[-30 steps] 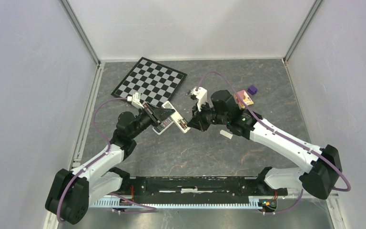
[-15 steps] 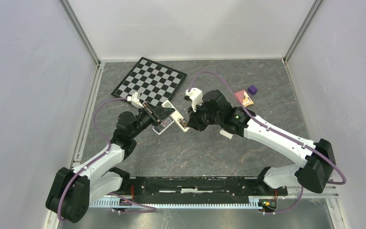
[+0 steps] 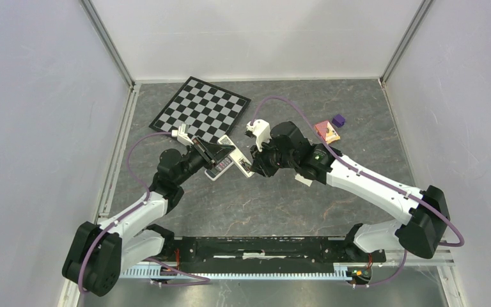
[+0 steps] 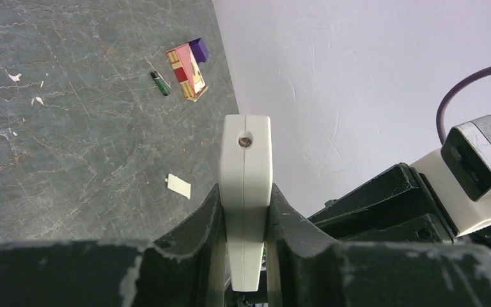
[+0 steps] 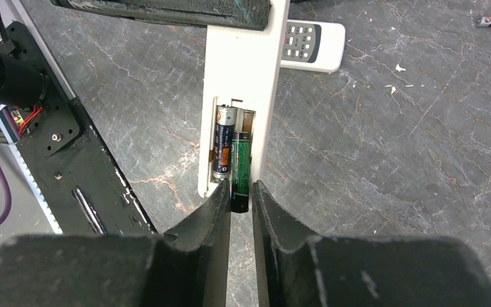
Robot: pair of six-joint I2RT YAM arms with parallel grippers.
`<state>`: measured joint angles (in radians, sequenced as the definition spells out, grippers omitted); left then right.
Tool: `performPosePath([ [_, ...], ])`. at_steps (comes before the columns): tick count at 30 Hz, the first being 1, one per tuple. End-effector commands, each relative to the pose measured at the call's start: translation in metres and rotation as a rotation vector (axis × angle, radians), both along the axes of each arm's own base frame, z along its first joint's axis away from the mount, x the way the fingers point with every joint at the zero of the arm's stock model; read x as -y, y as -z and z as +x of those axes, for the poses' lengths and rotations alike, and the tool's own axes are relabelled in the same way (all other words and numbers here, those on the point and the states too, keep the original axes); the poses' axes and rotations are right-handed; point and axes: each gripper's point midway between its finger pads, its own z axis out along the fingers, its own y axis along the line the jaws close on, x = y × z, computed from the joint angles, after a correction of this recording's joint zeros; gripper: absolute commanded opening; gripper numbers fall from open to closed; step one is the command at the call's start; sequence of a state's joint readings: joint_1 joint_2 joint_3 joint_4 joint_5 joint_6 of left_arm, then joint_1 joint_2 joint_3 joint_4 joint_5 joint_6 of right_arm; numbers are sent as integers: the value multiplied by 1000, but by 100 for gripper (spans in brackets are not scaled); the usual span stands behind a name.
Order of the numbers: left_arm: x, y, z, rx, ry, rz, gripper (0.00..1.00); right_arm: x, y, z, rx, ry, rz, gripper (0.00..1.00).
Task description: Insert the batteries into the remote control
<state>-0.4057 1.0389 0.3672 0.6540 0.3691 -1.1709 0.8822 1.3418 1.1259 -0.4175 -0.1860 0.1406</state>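
Note:
My left gripper [image 4: 245, 192] is shut on the white remote control [image 4: 246, 153], holding it flat above the table [image 3: 238, 158]. The right wrist view shows its open battery bay. One dark battery [image 5: 224, 144] lies in the left slot. A green battery [image 5: 241, 169] lies in the right slot, its near end sticking out past the bay. That end sits between the fingertips of my right gripper [image 5: 241, 188], whose jaws stand a sliver wider than it. Another green battery [image 4: 160, 83] lies on the table far off.
A second remote with buttons [image 5: 310, 45] lies under the held one. The small white battery cover [image 4: 179, 186] lies on the table. A red and purple box [image 4: 187, 64] sits at the back right, a checkerboard [image 3: 201, 109] at the back left.
My right gripper has stayed at the remote's end, and its jaws have loosened around the green battery. The left gripper has kept still with the remote.

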Motion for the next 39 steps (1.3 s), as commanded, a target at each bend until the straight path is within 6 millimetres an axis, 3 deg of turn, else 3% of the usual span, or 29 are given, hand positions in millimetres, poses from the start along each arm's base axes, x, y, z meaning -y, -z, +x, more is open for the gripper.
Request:
performPosePath([
  [1, 3, -34, 0, 71, 14, -88, 2, -13, -14, -4, 16, -45, 36, 23],
  [6, 3, -32, 0, 58, 11, -86, 2, -14, -15, 0, 13, -13, 45, 25],
  [13, 3, -29, -1, 26, 11, -101, 2, -21, -16, 5, -9, 38, 100, 14],
  [22, 0, -28, 2, 17, -11, -86, 2, -20, -21, -1, -16, 14, 111, 24],
  [33, -1, -26, 6, 19, -29, -66, 2, -14, -18, -5, -21, 8, 85, 16],
  [39, -1, -27, 6, 17, -28, -64, 2, -13, -25, 1, 5, 34, 92, 22],
])
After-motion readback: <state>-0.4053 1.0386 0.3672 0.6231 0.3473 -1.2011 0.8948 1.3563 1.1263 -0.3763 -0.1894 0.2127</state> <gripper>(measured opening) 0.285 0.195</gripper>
